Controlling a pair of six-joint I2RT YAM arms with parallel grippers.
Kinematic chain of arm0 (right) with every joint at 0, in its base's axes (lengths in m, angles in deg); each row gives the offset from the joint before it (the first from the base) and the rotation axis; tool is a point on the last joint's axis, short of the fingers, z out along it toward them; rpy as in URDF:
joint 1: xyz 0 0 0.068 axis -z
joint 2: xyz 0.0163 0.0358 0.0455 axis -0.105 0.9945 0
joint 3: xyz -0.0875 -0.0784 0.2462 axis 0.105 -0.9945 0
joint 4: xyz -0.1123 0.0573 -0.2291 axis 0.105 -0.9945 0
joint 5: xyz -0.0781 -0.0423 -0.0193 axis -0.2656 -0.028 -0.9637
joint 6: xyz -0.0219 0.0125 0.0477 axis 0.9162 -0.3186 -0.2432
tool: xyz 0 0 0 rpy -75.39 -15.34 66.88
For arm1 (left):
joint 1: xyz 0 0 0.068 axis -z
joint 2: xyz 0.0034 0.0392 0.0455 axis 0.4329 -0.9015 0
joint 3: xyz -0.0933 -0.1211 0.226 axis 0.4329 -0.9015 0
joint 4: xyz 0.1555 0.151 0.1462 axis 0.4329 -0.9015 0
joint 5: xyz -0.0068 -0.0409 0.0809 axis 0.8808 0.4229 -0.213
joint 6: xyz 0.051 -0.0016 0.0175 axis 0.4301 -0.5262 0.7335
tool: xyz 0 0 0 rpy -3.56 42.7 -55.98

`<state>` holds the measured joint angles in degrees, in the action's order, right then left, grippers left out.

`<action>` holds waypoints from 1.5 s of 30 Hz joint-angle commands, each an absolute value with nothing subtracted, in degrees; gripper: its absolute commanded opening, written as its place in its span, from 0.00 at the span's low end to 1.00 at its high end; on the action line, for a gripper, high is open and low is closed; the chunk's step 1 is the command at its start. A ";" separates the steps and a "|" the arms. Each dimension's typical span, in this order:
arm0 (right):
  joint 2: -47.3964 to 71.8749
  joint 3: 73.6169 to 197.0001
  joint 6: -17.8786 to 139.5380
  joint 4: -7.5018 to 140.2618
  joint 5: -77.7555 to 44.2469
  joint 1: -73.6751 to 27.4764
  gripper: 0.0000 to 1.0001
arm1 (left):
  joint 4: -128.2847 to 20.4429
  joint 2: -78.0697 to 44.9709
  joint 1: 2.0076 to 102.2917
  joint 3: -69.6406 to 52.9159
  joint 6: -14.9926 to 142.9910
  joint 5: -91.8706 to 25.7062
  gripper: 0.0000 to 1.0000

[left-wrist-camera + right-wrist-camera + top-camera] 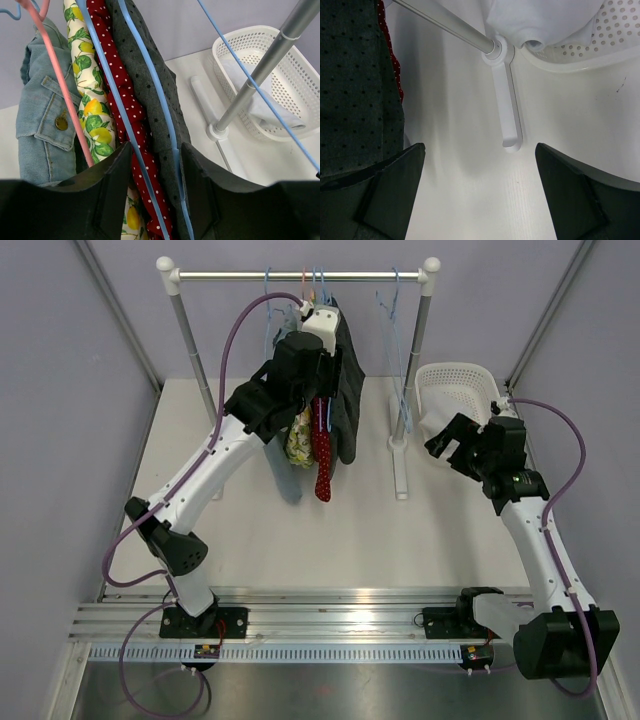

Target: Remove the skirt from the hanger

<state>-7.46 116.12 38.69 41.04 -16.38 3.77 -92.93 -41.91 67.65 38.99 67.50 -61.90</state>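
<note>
A dark grey dotted skirt [347,390] hangs on a blue hanger from the rack rail [230,276]. It also shows in the left wrist view [145,75]. Beside it hangs a red polka-dot garment [117,75] on another blue hanger. My left gripper [322,390] is high among the clothes. In its wrist view the left gripper [156,147] has its jaws close around the grey skirt, its hanger wire and the red garment. My right gripper [442,443] is wide open and empty over the table, right of the skirt [355,90]; it also shows in its wrist view [480,150].
A lemon-print garment [90,75] and a denim piece [40,115] hang left of the red one. Empty blue hangers [390,305] hang near the right post [415,350]. A white perforated basket [455,380] with white cloth [540,20] stands at the back right. The rack foot [507,110] lies on the table.
</note>
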 commanded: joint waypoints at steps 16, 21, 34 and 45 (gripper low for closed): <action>-7.32 115.40 38.99 44.13 -16.92 3.04 0.99 | -92.23 -37.38 69.24 43.30 65.91 -64.20 0.58; -7.84 115.22 39.52 43.60 -17.45 3.04 0.99 | -91.36 -37.38 71.00 43.66 66.00 -64.11 0.57; -8.20 114.78 40.40 43.24 -18.33 3.04 0.99 | -91.18 -42.13 71.00 44.62 66.08 -66.12 0.55; -7.23 113.99 41.19 43.77 -19.03 3.04 1.00 | -89.51 -46.43 69.77 44.98 67.23 -68.94 0.42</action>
<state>-7.00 114.28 39.94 42.09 -17.81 3.44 -92.67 -46.37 70.75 42.45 66.61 -66.69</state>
